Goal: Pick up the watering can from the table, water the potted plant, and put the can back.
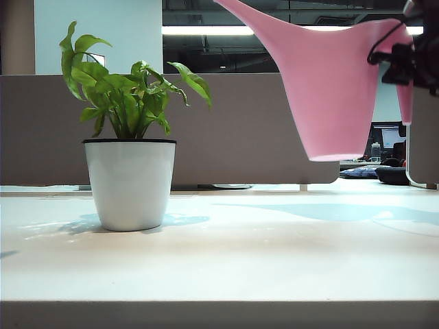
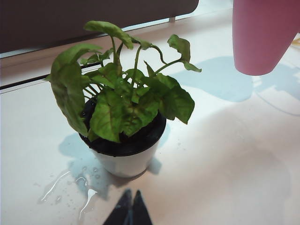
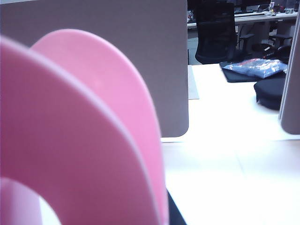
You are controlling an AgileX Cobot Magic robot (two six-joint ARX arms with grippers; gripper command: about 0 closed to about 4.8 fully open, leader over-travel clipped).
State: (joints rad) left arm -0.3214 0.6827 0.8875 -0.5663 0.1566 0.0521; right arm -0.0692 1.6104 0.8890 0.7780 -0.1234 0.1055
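The potted plant (image 1: 130,103) stands on the table (image 1: 274,260) at the left, green leaves over a white pot with a black rim. The pink watering can (image 1: 336,82) hangs in the air at the right, well clear of the tabletop, its spout rising toward the plant's side. My right gripper (image 1: 411,62) is shut on the can's handle at the far right edge. In the right wrist view the watering can (image 3: 93,140) fills the left part of the picture. My left gripper (image 2: 132,191) is shut and empty, well above the table just in front of the potted plant (image 2: 126,98); the watering can's base (image 2: 262,37) shows beyond.
Spilled water (image 2: 89,197) lies in streaks and drops on the table beside the pot. A grey partition (image 1: 233,130) runs behind the table. Dark bags (image 3: 262,75) and an office chair (image 3: 215,33) are on the far side of it.
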